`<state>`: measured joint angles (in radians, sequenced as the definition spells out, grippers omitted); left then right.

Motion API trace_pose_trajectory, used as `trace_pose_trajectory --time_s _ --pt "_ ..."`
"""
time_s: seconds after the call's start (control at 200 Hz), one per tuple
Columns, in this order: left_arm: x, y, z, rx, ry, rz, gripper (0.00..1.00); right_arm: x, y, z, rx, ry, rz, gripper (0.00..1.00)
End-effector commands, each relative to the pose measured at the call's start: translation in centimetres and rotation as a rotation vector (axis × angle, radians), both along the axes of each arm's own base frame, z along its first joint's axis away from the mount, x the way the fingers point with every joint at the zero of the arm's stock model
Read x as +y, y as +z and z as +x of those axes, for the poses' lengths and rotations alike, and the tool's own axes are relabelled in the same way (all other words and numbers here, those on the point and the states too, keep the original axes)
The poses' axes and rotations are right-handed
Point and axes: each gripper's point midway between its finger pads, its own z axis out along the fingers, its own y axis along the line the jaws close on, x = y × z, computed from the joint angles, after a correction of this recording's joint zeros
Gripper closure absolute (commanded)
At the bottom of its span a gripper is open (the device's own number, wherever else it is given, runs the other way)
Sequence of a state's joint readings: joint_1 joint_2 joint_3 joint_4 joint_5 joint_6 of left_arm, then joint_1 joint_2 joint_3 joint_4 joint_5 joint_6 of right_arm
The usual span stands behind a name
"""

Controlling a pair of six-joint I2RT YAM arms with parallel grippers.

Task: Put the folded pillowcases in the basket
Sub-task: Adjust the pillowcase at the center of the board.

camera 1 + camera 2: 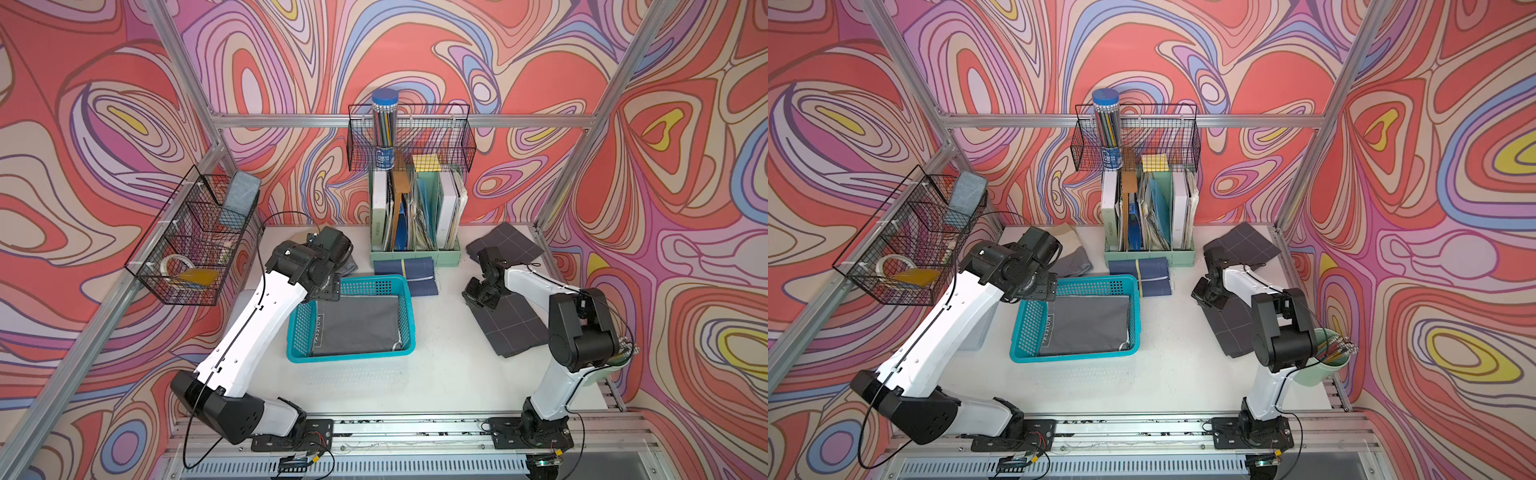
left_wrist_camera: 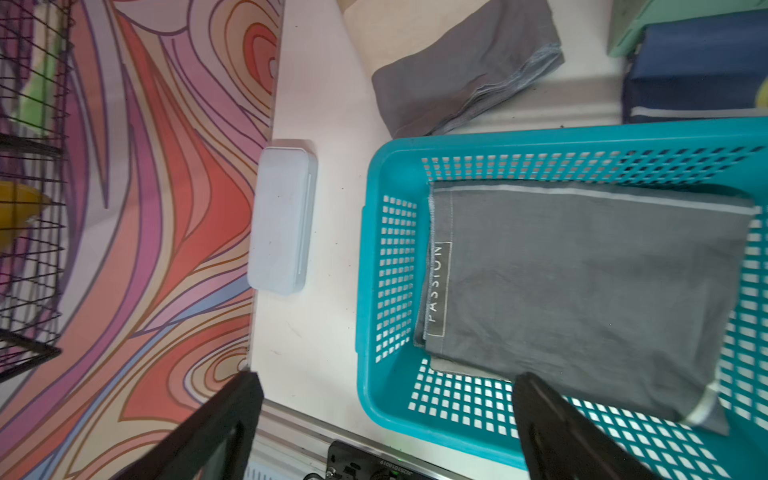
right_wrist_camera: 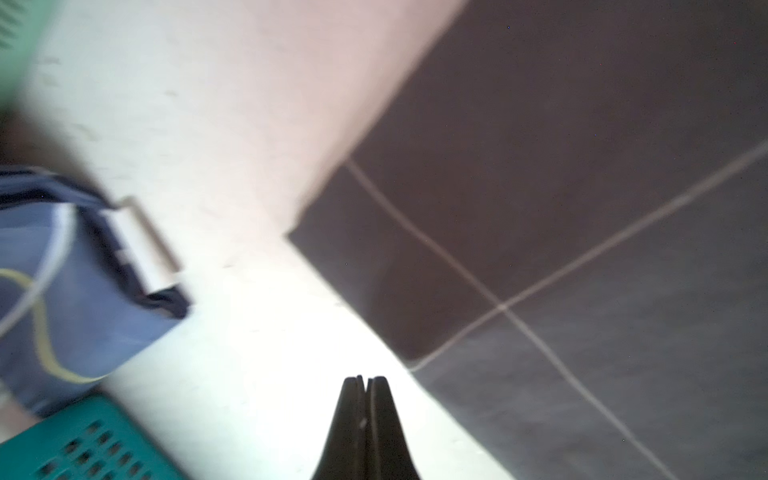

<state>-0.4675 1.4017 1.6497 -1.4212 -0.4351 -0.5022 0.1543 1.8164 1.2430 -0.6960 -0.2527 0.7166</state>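
Left pincer (image 2: 388,382) is seen with jaws spread wide and nothing between them, hung above the left wall of the basket (image 2: 540,137). One finger (image 2: 552,424) is placed over the perforated floor, the other outside the rim. The folded pillowcase (image 2: 582,291) is found lying inside the basket, label strip toward that wall, so placement is judged complete. One hemmed corner appears to ride up the basket wall. If the inner finger is swung low across it, the fold could be snagged and pulled open, or the light basket nudged along the desk (image 1: 436,374). Right pincer (image 3: 365,382) is shut on nothing, just at the edge of a grid-lined dark cloth (image 3: 582,166). A low sweep there could drag that cloth.
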Motion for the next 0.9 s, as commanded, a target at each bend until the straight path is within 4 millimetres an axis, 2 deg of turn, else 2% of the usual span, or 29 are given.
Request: trace_pose_trajectory --time_s 0.0,0.06,0.115,0.13,0.225,0.305,0.375,0.476,0.561,0.631,0.726,0.836,0.891 --pt "-3.8 -0.8 0.3 -0.008 -0.087 -0.191 0.01 3.9 4.2 2.5 -0.114 0.055 0.232 1.0" --pt "-5.7 -0.8 0.4 -0.018 -0.119 -0.273 0.01 0.5 4.7 2.4 -0.105 -0.009 0.044 1.0" --pt "-7.5 -0.8 0.5 -0.027 -0.167 -0.321 0.01 -3.1 4.3 0.9 -0.027 -0.061 -0.133 1.0" --pt "-7.9 -0.9 0.5 -0.025 -0.18 -0.328 0.01 -4.0 5.2 0.5 -0.032 -0.079 -0.16 1.0" --pt "-9.9 -1.3 0.4 -0.024 -0.225 -0.352 0.01 -8.3 4.6 -3.1 0.005 -0.245 -0.223 1.0" --pt "-12.6 -1.7 0.0 -0.018 -0.286 -0.403 0.01 -9.7 4.0 -5.5 -0.06 -0.345 -0.198 1.0" --pt "-14.4 -1.9 -0.4 -0.012 -0.323 -0.415 0.01 -10.0 3.3 -7.1 -0.052 -0.351 -0.215 1.0" --pt "-16.0 -2.3 -0.9 0.004 -0.365 -0.412 0.01 -10.4 0.6 -9.6 0.092 -0.327 -0.266 1.0" --pt "-16.8 -2.7 -1.1 0.017 -0.386 -0.413 0.01 -9.7 -1.3 -10.5 0.142 -0.323 -0.233 1.0" --pt "-17.4 -2.8 -1.3 0.024 -0.403 -0.417 0.02 -9.9 -2.4 -11.5 0.174 -0.325 -0.251 1.0" --pt "-18.0 -2.8 -1.5 0.017 -0.417 -0.43 0.01 -9.8 -3.5 -12.1 0.215 -0.316 -0.258 1.0" --pt "-18.5 -2.7 -1.5 0.004 -0.428 -0.451 0.01 -8.5 -4.8 -12.4 0.248 -0.266 -0.226 1.0" --pt "-18.5 -2.8 -1.4 0.001 -0.426 -0.445 0.01 -6.8 -5.5 -12.8 0.27 -0.22 -0.202 1.0"
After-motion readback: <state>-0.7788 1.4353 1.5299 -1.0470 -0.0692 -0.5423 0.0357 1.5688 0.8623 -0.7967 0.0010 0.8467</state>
